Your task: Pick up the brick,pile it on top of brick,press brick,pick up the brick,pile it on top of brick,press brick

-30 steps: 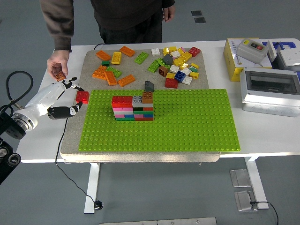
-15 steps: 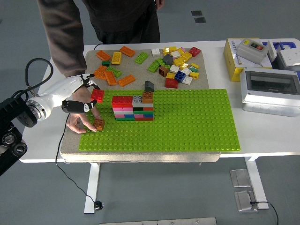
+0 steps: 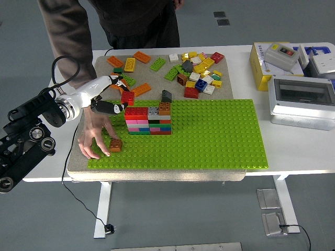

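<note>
Beside stack point(image 3: 148, 121) top-left: left hand point(image 3: 111, 94) fingers pinched on small glossy red brick point(image 3: 127, 98), studs up.

White table point(image 3: 42, 167) under grey mat point(image 3: 79, 166)

A lime-green studded plastic baseplate point(image 3: 209, 136) lies on a grey mat point(image 3: 78, 159) over a white table point(image 3: 241, 57), carrying a red, pink, grey, brown, green and black brick stack point(image 3: 148, 120) and a small brown brick point(image 3: 115, 145).
</note>
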